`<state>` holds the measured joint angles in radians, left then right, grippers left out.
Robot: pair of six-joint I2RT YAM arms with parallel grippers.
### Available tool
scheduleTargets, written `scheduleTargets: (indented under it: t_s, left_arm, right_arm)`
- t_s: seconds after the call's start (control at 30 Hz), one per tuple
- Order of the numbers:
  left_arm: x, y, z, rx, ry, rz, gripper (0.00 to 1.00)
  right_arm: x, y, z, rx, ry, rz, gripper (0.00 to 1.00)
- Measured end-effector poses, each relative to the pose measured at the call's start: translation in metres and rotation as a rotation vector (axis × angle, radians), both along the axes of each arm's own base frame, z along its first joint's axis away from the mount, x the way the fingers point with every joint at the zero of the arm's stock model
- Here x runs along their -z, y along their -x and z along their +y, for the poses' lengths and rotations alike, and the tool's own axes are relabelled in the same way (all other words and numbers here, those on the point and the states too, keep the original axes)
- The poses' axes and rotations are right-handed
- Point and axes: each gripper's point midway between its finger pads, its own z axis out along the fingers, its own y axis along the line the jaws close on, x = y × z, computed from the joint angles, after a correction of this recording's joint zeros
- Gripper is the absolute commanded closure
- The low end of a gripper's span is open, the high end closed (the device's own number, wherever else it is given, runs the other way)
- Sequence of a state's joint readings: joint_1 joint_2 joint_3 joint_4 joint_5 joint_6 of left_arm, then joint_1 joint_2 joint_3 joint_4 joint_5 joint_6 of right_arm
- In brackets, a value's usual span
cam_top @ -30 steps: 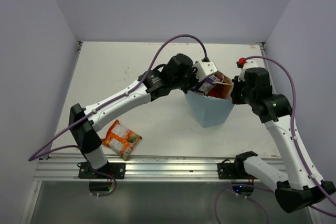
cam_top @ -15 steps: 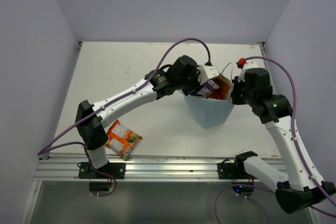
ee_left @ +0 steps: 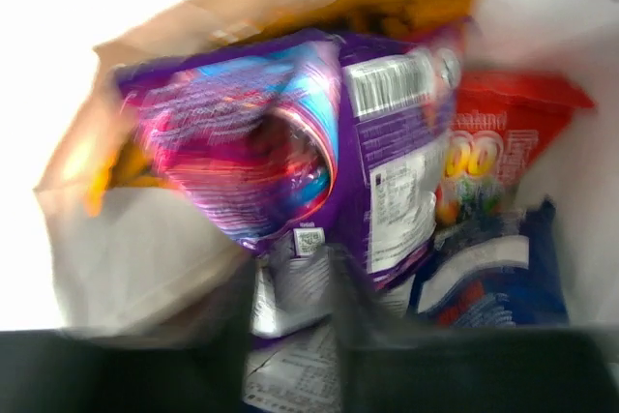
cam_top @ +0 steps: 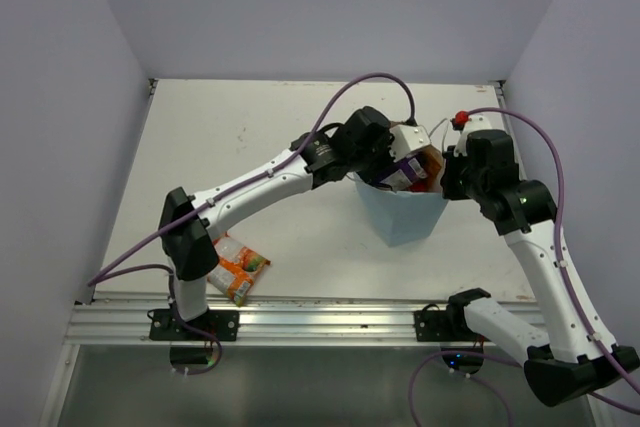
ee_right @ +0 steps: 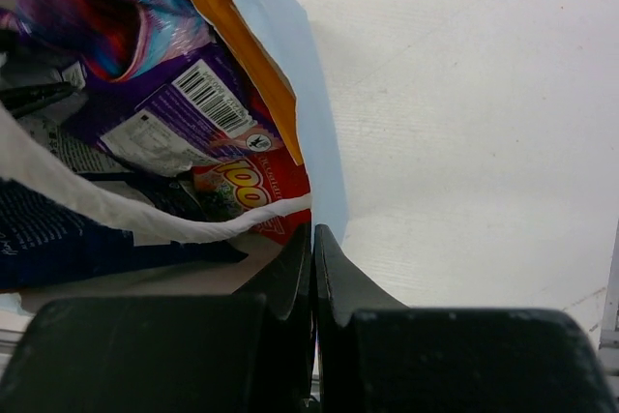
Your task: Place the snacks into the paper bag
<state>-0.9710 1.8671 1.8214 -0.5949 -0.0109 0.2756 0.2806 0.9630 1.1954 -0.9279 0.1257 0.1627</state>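
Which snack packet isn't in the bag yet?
The small orange-and-white crinkly packet, lying flat on the white table by itself. The purple packet, red packet and blue packet are inside the light blue paper bag.

We see the paper bag (cam_top: 405, 215) as light blue outside and pale, almost white, inside. The purple packet (ee_left: 280, 142) carries pink and light blue swirls, and also a white panel with a black barcode. The red packet (ee_left: 503, 142) shows yellow figures. The blue packet (ee_left: 537, 268) is dark, with a white band. The chip bag (ee_right: 247, 55) is orange. The table (cam_top: 230, 147) is off-white, and the orange and white packet (cam_top: 238, 265) has a little green.
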Motion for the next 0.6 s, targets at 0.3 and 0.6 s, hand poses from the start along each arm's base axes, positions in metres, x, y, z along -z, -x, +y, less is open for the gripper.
scheduleTargets:
  t_s: [0.3, 0.6]
  left_arm:
    - [-0.108, -0.038, 0.024, -0.318, 0.198, -0.225, 0.1]
    - [-0.1, -0.005, 0.213, -1.089, 0.438, -0.14, 0.05]
  right_arm:
    - [0.0, 0.0, 0.0, 0.001, 0.0, -0.003, 1.0]
    - [0.001, -0.003, 0.004, -0.013, -0.014, -0.009, 1.0]
